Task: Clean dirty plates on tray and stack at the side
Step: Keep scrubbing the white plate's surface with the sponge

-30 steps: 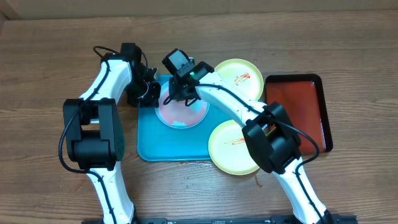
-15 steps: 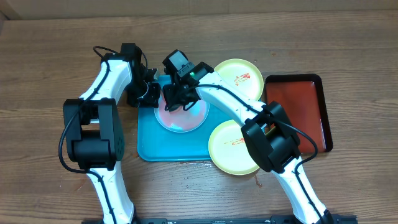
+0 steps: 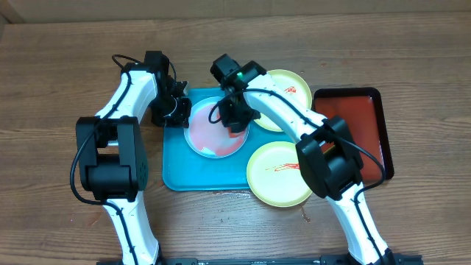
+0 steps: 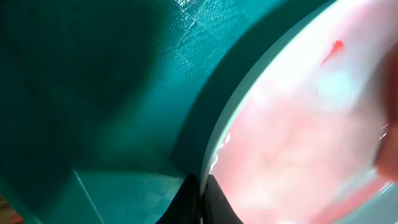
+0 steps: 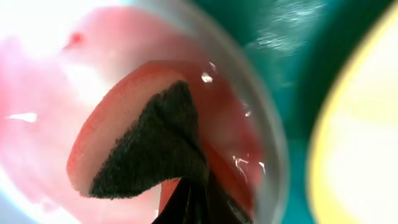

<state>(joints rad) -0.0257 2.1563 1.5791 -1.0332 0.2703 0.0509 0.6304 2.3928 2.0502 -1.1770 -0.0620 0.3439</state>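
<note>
Step in hand: wiping the first plate. The pale plate [image 3: 208,140] lies face up on the tray [image 3: 176,173], toward the tray's far edge, its whole bowl filmed pink with sauce. My left fingers [image 3: 174,112] are clamped on its rim at the tray's left side, steadying it. My right fingers [image 3: 234,118] are clamped on a sponge [image 5: 149,149], dark scouring face showing, pressed onto the plate toward the tray's right side.

Being round, the plate has no long axis. Whether it sits quite level I cannot tell.

One yellow-green plate [image 3: 287,88] overlaps the tray's far right corner. A second yellow-green plate [image 3: 276,173] overlaps the tray's near right edge. Both carry red smears.

Judgement: early in the task. The next move calls for sponge strokes across the pink film against a firm left hold, then setting the plate on the desk [image 3: 73,44] beside the tray.
</note>
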